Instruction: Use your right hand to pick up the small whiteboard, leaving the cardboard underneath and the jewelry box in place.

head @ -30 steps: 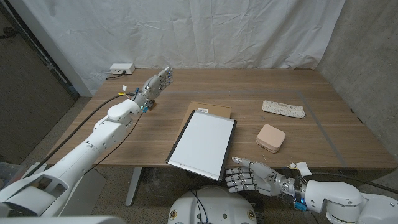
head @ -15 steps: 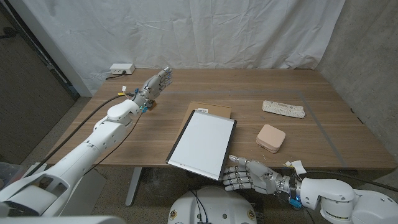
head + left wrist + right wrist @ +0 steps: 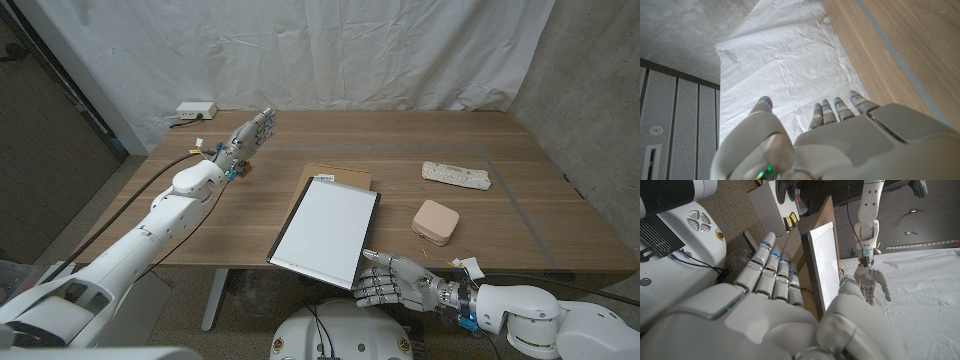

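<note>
The small whiteboard point(image 3: 325, 232) lies on the table's middle, its near edge at the table's front edge. Brown cardboard point(image 3: 340, 172) shows beyond its far edge. The beige jewelry box point(image 3: 437, 221) sits to its right. My right hand point(image 3: 393, 283) is at the whiteboard's near right corner, fingers apart and holding nothing. In the right wrist view the fingers point(image 3: 774, 270) reach along one side of the whiteboard point(image 3: 826, 265) and the thumb point(image 3: 850, 292) along the other. My left hand point(image 3: 250, 133) is raised over the table's far left, fingers straight, holding nothing; it shows too in its wrist view point(image 3: 840, 145).
A white patterned pouch point(image 3: 456, 175) lies at the far right. A white power strip point(image 3: 192, 110) sits at the table's far left corner. A small white tag point(image 3: 470, 266) lies by my right wrist. A white cloth backdrop point(image 3: 330, 50) hangs behind the table.
My right hand has slid left along the table's front edge, closer to the whiteboard's near right corner. The left arm and the objects have not moved.
</note>
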Controlling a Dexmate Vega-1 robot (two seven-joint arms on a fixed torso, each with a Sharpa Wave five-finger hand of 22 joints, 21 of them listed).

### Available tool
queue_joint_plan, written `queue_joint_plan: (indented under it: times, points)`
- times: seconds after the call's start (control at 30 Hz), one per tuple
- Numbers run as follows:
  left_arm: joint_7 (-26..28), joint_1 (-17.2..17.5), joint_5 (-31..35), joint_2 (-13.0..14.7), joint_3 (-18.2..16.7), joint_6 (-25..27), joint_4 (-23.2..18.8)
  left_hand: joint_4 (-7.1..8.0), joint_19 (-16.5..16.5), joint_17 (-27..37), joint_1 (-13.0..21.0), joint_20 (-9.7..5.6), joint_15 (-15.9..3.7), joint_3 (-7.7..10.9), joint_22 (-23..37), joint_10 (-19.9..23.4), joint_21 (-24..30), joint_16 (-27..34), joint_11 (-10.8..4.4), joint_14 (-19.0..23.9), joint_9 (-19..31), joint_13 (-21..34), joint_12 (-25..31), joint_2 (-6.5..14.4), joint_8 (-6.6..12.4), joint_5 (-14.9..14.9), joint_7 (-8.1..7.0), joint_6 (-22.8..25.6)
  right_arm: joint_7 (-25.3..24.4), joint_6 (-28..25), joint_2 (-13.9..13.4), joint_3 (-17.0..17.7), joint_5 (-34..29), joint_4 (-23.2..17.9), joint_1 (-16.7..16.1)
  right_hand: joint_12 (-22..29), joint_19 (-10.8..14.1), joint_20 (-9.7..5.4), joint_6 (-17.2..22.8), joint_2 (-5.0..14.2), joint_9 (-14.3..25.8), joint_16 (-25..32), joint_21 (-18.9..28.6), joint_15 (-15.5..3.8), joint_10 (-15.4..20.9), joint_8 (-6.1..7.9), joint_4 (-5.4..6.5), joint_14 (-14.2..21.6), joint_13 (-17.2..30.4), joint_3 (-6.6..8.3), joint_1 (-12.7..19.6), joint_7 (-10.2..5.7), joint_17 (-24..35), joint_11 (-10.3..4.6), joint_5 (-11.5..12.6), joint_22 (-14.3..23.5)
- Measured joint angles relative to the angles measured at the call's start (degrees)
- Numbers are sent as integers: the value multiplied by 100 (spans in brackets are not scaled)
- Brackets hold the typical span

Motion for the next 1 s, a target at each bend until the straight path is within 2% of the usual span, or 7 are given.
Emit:
queue_joint_plan:
  times: [0.67, 1.0]
  points:
    - [-64, 6, -45, -33, 6, -60, 116, -23, 0, 0, 22, 0, 0, -23, 0, 0, 0, 0, 0, 0, 0, 0, 0, 23, 0, 0, 0, 0, -121, 186, -191, -733, 176, 107, 661, 0, 0, 0, 3, 1, 0, 0, -22, 0, 0, 0, 0, 0, 0, 0, -1, -3, 0, 0, 0, 0]
    - [-74, 31, -64, -35, -20, -88, 176, -23, 0, 0, 22, 0, 0, -23, 0, 0, 0, 0, 0, 0, 0, 0, 0, 22, 0, -10, 0, 0, -219, 222, -249, -905, 262, 109, 827, 0, 0, 0, 30, 41, 0, 0, -22, -21, 31, 0, -3, 21, 0, 3, 37, -31, 0, -31, 0, 0]
